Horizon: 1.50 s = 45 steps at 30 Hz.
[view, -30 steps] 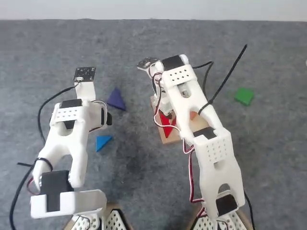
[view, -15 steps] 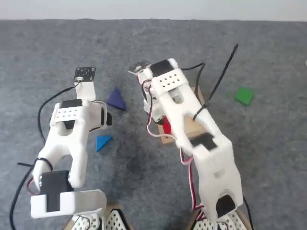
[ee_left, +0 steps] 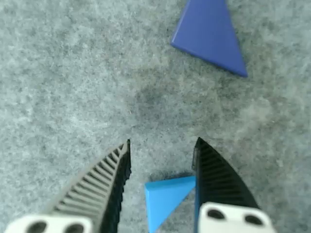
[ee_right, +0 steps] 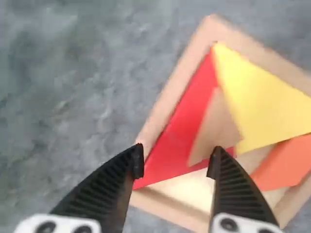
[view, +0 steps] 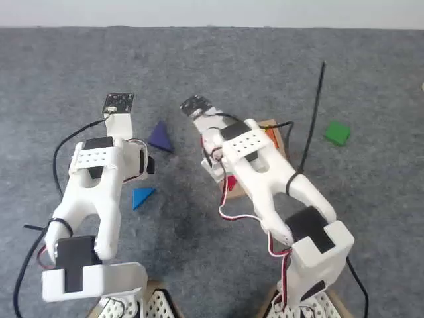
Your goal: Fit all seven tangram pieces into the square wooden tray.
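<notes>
Now smooth red triangle [ee_right: 177, 143] sits in wooden tray [ee_right: 167, 99].

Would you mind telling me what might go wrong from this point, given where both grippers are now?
1. The light blue triangle lies clear of the fingers of the open left gripper, not centred; closing may well push it aside rather than grip it.
2. The open right gripper hangs over the red triangle at the edge of the tray; going lower might knock that piece askew.
</notes>
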Motion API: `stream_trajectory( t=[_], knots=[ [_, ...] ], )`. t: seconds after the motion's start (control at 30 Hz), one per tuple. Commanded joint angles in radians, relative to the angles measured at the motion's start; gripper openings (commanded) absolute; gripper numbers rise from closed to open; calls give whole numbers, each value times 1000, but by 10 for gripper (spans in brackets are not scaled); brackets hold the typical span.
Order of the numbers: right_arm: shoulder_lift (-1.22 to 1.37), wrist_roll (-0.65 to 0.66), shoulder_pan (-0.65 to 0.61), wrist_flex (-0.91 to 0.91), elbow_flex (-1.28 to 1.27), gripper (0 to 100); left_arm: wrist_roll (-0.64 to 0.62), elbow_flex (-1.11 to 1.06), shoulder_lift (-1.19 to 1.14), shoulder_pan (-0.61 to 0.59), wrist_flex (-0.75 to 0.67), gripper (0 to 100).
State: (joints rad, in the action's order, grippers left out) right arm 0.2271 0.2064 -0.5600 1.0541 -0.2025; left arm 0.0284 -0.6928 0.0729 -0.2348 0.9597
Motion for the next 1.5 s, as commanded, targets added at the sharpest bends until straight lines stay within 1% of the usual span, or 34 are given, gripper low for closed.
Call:
stream_trajectory(
  t=[0.0, 0.13, 0.2, 0.47, 0.67, 0.83, 1.0, 1.2, 1.3, 1.4, 1.47],
  knots=[
    [-30, -2, 39, -28, 8, 226, 12, 4, 54, 8, -17, 208],
    [-16, 3, 44, -5, 8, 226, 12, 4, 54, 8, -17, 208],
    [-19, 34, 45, 1, 9, 225, 12, 4, 54, 8, -17, 208],
    [33, 57, 122, 5, 60, 225, 12, 2, 54, 8, -28, 208],
    [93, 81, 128, 8, 107, 224, 12, 1, 52, 8, -29, 208],
    [94, 86, 176, 15, 138, 224, 12, -5, 52, 8, -31, 208],
    [104, 126, 220, 42, 193, 224, 12, -5, 52, 8, -31, 208],
    [102, 121, 254, 44, 264, 224, 12, -7, 52, 8, -31, 208],
    [93, 84, 248, 68, 324, 224, 12, -7, 52, 8, -31, 208],
    [102, 43, 191, 88, 388, 225, 12, -7, 52, 8, -31, 208],
    [104, 40, 130, 82, 393, 225, 14, -7, 52, 17, -31, 208]
  ],
)
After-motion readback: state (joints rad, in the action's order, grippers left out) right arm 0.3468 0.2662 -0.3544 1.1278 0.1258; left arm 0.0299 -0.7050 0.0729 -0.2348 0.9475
